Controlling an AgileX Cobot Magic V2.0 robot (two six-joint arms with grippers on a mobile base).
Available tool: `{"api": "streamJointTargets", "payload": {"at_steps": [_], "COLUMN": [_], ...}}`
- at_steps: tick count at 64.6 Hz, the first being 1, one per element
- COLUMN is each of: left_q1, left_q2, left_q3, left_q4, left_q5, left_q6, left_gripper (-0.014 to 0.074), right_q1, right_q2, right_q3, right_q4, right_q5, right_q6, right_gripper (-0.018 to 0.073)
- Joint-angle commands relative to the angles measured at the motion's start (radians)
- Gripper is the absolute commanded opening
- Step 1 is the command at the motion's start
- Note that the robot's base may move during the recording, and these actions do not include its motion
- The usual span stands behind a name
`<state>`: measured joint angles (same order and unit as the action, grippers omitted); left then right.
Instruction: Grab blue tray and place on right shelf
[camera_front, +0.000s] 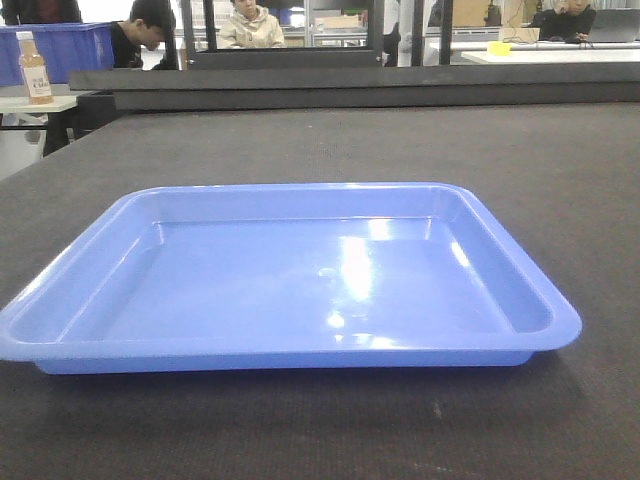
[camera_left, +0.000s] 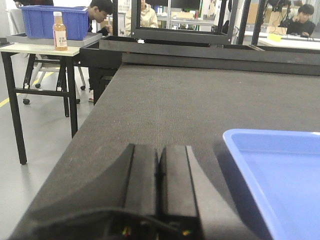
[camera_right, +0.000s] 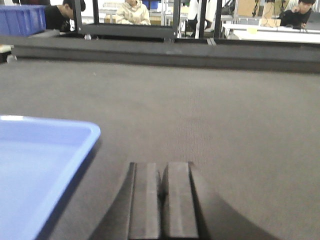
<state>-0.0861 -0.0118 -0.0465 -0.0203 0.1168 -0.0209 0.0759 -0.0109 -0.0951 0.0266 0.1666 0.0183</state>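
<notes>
The blue tray (camera_front: 290, 285) lies flat on the dark table (camera_front: 560, 170), empty, filling the middle of the front view. Neither gripper shows in that view. In the left wrist view my left gripper (camera_left: 159, 150) is shut, its black fingers pressed together with nothing between them, and the blue tray (camera_left: 280, 175) lies to its right, apart from it. In the right wrist view my right gripper (camera_right: 162, 167) is shut and empty too, with the blue tray (camera_right: 40, 160) to its left. The right shelf is out of view.
A raised dark ledge (camera_front: 400, 85) runs along the table's far edge. At the far left a side table (camera_left: 40, 49) carries a deep blue bin (camera_left: 52, 22) and an orange drink bottle (camera_left: 60, 31). People sit at benches behind. The table's left edge (camera_left: 85, 135) drops to the floor.
</notes>
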Motion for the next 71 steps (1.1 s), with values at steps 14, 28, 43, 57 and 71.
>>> {"api": "streamJointTargets", "payload": {"at_steps": [14, 28, 43, 57, 71], "left_q1": [-0.006, -0.006, -0.006, -0.006, -0.006], "left_q2": [0.242, 0.538, 0.727, 0.851, 0.993], "left_q3": [-0.391, -0.531, -0.533, -0.557, -0.684], "left_q4": [-0.009, -0.169, -0.359, -0.435, -0.341], "left_q5": [0.407, 0.593, 0.589, 0.587, 0.652], "left_q6": [0.003, 0.003, 0.003, 0.003, 0.003], "left_gripper": [-0.0048, -0.0048, -0.0048, -0.0041, -0.0041], "right_q1": [-0.004, -0.004, -0.004, -0.004, -0.004], "right_q2": [0.209, 0.535, 0.697, 0.779, 1.0], "right_q3": [-0.332, -0.49, -0.499, -0.5, -0.612], "right_q4": [0.01, 0.124, 0.154, 0.156, 0.155], "right_q5": [0.311, 0.656, 0.77, 0.776, 0.78], "right_q6": [-0.002, -0.002, -0.002, 0.062, 0.206], "right_gripper": [0.0054, 0.0054, 0.0054, 0.0055, 0.0057]}}
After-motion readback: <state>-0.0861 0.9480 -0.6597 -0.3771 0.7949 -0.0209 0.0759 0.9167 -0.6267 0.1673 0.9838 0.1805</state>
